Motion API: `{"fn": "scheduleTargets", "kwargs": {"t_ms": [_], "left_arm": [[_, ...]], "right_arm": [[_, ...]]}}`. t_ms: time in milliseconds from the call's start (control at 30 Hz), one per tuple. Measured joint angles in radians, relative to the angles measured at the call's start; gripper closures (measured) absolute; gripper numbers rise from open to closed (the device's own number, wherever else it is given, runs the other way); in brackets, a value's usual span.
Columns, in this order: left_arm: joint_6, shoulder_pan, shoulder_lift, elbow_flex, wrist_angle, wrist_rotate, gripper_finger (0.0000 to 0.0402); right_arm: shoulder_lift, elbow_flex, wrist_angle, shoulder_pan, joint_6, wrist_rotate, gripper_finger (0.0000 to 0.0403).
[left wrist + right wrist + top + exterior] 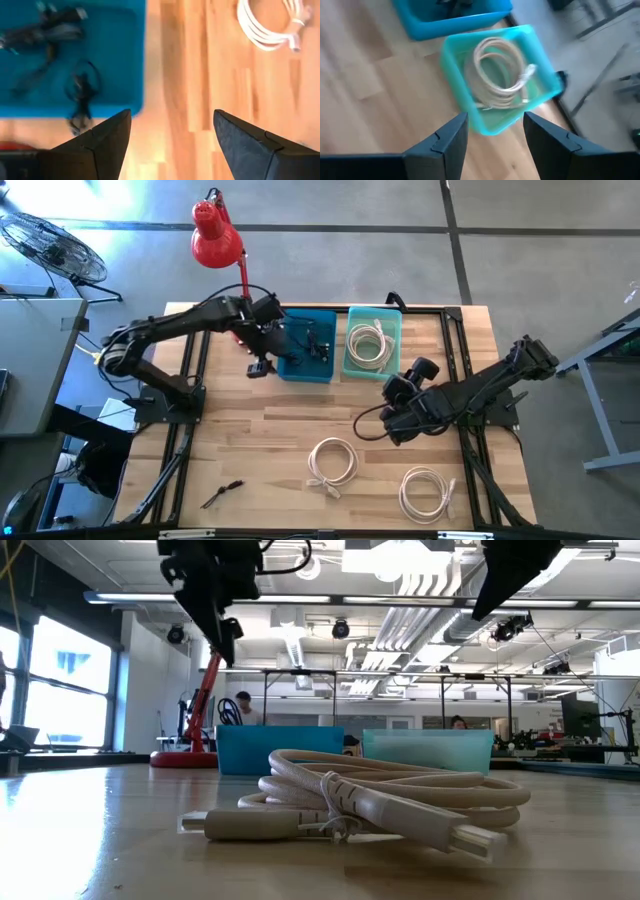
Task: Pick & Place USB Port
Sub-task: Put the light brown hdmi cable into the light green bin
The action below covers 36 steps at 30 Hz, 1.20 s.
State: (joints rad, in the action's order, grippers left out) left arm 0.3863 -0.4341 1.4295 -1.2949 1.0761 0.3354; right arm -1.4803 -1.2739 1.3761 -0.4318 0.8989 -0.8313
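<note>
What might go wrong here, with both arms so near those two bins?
1. The open left gripper hangs at the blue bin holding dark cables; one might snag a finger.
2. Two white cables lie loosely coiled on the table; a grab may catch one loop and drag the rest.
3. The open right gripper sits close to the teal bin and may nudge it.
</note>
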Motion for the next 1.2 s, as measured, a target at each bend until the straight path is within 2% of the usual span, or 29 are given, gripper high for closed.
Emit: {"fn": "scheduleTargets", "kwargs": {"t_ms": [100, 300, 433, 567, 833, 1000, 1200], "left_arm": [[-0.018, 0.047, -0.009, 0.000, 0.036, -0.009, 0.0121], [-0.003, 0.177, -0.008, 0.000, 0.063, -0.040, 0.0121], [-0.074, 0.284, -0.008, 0.000, 0.064, -0.077, 0.0121], [-0.157, 0.392, -0.016, 0.000, 0.060, -0.206, 0.0121], [-0.330, 0.566, -0.062, 0.001, 0.017, -0.541, 0.0121], [-0.412, 0.641, -0.104, 0.001, 0.048, -0.729, 0.0121], [-0.502, 0.698, -0.141, 0.001, 0.115, -0.881, 0.0121]], "right_arm": [[0.000, 0.000, -0.125, 0.013, -0.096, 0.133, 0.0219], [0.000, 0.025, -0.516, 0.052, -0.360, 0.403, 0.0219], [0.000, 0.066, -0.679, 0.094, -0.419, 0.582, 0.0219], [-0.008, 0.130, -0.758, 0.161, -0.428, 0.705, 0.0219], [-0.114, 0.266, -1.007, 0.317, -0.470, 1.064, 0.0219], [-0.220, 0.247, -1.049, 0.370, -0.517, 1.156, 0.0219], [-0.346, 0.173, -1.033, 0.367, -0.542, 1.320, 0.0219]]}}
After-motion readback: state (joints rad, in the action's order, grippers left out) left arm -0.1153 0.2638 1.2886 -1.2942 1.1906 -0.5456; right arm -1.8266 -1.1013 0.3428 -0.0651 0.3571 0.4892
